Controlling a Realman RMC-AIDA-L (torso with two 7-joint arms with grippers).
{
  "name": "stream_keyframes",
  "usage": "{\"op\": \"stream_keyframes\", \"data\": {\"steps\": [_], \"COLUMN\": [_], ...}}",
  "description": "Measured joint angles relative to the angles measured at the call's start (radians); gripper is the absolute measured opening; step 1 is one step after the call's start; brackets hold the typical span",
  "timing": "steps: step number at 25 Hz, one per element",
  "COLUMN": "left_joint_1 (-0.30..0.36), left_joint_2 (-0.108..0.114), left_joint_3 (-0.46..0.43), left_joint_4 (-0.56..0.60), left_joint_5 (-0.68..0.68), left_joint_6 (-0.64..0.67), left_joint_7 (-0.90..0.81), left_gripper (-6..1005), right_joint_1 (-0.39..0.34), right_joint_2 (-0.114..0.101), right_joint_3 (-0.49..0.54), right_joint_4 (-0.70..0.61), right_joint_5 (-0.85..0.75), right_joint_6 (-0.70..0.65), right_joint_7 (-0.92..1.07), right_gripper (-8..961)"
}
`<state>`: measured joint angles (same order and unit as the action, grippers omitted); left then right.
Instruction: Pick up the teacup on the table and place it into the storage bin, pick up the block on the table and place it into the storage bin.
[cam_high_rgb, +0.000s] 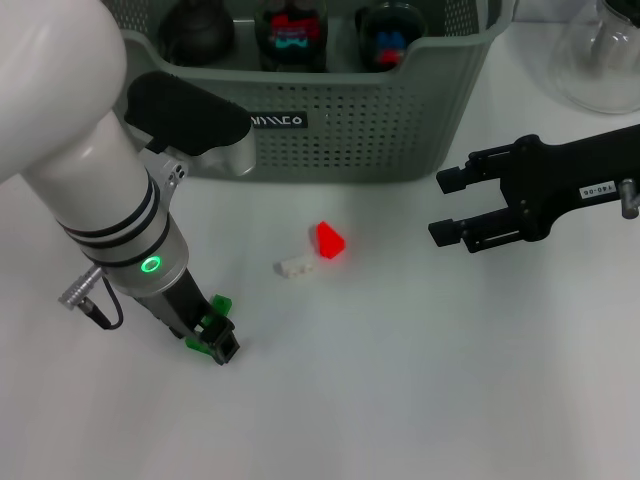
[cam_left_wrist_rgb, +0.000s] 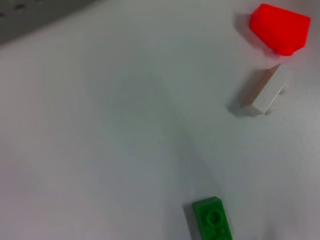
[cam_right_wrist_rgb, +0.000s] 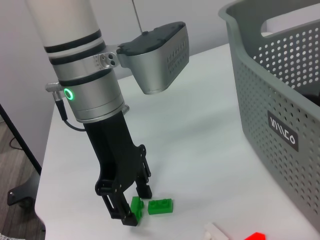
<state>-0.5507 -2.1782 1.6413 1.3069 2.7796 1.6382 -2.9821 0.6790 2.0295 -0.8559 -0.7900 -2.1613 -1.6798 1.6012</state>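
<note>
The grey-green perforated storage bin (cam_high_rgb: 340, 120) stands at the back and also shows in the right wrist view (cam_right_wrist_rgb: 280, 100). Three dark cups (cam_high_rgb: 195, 30) sit inside it. No teacup shows on the table. My left gripper (cam_high_rgb: 218, 342) is down at the table, fingers (cam_right_wrist_rgb: 122, 216) closing around an upright green block (cam_right_wrist_rgb: 136, 206). A second green block (cam_right_wrist_rgb: 160, 206) lies flat beside it and shows in the left wrist view (cam_left_wrist_rgb: 212, 222). A red block (cam_high_rgb: 330, 240) and a white block (cam_high_rgb: 293, 266) lie mid-table. My right gripper (cam_high_rgb: 447, 206) is open and empty, to the right of them.
A clear glass vessel (cam_high_rgb: 605, 60) stands at the back right, beside the bin. The red block (cam_left_wrist_rgb: 280, 27) and the white block (cam_left_wrist_rgb: 262, 92) also show in the left wrist view. The white table's left edge (cam_right_wrist_rgb: 47, 150) shows in the right wrist view.
</note>
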Motion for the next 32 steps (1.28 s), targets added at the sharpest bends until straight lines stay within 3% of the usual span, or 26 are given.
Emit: {"op": "stream_keyframes", "data": {"steps": [9, 14, 19, 22, 25, 28, 32], "left_joint_1": [-0.001, 0.019, 0.099, 0.158, 0.2, 0.217, 0.19], "left_joint_2": [0.0, 0.0, 0.0, 0.0, 0.0, 0.003, 0.006], "left_joint_3": [0.001, -0.006, -0.079, -0.161, -0.255, -0.38, -0.568], "left_joint_4": [0.003, 0.06, 0.211, 0.359, 0.493, 0.581, 0.562], "left_joint_5": [0.0, 0.04, 0.076, 0.065, -0.022, -0.222, -0.557], "left_joint_6": [0.013, 0.055, 0.121, 0.144, 0.146, 0.115, 0.014], "left_joint_7": [0.0, 0.0, 0.006, 0.035, 0.088, 0.167, 0.319], "left_gripper": [471, 412, 413, 413, 413, 413, 412], "right_joint_1": [-0.001, -0.004, -0.006, -0.007, -0.006, -0.005, -0.005], "right_joint_2": [0.0, 0.0, -0.004, -0.007, -0.009, -0.009, -0.007], "right_joint_3": [0.0, 0.0, 0.008, 0.016, 0.025, 0.052, 0.081], "right_joint_4": [0.0, 0.0, -0.002, -0.002, -0.002, -0.002, -0.001], "right_joint_5": [0.0, 0.0, 0.001, 0.001, 0.002, 0.003, 0.003], "right_joint_6": [0.0, -0.003, -0.003, -0.004, -0.008, -0.025, -0.031], "right_joint_7": [0.0, 0.0, 0.0, 0.0, 0.006, 0.008, 0.008], "right_gripper": [780, 780, 780, 780, 780, 780, 780]}}
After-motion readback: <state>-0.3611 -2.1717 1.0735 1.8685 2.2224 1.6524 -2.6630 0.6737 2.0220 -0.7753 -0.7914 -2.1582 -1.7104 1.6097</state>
